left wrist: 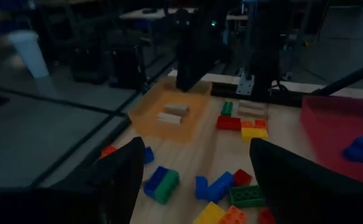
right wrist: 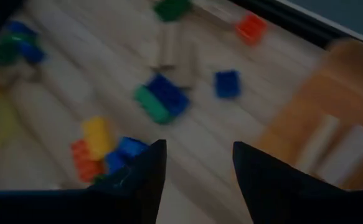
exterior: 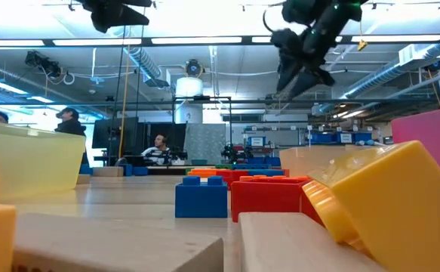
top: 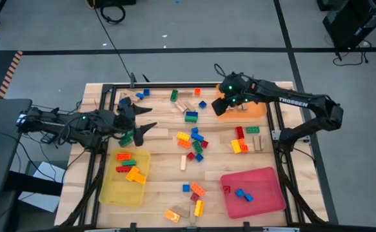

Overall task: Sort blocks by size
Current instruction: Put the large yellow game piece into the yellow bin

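Right wrist view: we see the right gripper [right wrist: 197, 165] parted with nothing between its dark fingers, hanging above the pale wooden table [right wrist: 94, 93] beside the flat orange tray [right wrist: 330, 118], where two plain tan wooden pieces [right wrist: 340, 146] lie. Farther out, the small plastic and wooden toy blocks [top: 194, 138] lie scattered mid-table. In the high view, our left gripper [top: 136, 122] stands wide apart and empty above the table just beyond the flat yellow tray [top: 124, 183] that has several blocks in it.

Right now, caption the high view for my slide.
Two arms over scattered blocks; right end effector above the orange tray.
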`<state>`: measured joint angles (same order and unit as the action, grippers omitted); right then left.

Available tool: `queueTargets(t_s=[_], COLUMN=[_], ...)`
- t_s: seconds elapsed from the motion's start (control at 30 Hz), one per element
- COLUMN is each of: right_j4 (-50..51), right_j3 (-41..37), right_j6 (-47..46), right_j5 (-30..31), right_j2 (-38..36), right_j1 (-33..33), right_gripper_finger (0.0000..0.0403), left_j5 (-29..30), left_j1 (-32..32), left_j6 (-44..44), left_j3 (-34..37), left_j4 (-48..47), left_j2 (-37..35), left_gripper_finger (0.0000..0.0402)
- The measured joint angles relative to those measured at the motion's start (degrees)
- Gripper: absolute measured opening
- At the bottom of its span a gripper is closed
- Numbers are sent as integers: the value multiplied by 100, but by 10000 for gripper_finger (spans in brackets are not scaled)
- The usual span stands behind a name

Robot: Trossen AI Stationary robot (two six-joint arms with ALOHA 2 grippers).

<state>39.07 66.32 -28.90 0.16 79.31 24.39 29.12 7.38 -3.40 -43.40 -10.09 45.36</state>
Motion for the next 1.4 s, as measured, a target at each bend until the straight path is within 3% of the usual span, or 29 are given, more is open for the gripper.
queueTargets(t_s=[0.3,0.47,0.63,0.73,0.9,1.03,1.2,1.4], right_j4=[-793,-870,-189,985,3232,4275,4242,3251], right_j3=[0,0,329,613,697,562,78,-876], right_j6=[-92,-313,-1017,-1876,-3706,-4830,-5022,-4888], right_j5=[88,842,1753,1879,1641,1537,1174,754], right_j2=[22,20,21,24,10,13,7,-20], right_j1=[-912,-1571,-2259,-2486,-2598,-2624,-2617,-2577], right_gripper_finger=[193,183,164,153,145,146,158,195], left_j5=[20,17,-43,-46,-37,-35,-39,-39], left_j1=[0,0,0,-21,-56,-59,-59,-59], left_j6=[317,183,337,472,481,448,326,319], left_j3=[0,0,1,2,1,2,1,2], left_j4=[502,443,356,375,220,-103,-206,-183], left_j2=[-1,-11,-20,-28,-26,-26,-26,-26], left_gripper_finger=[296,296,296,296,296,296,296,296])
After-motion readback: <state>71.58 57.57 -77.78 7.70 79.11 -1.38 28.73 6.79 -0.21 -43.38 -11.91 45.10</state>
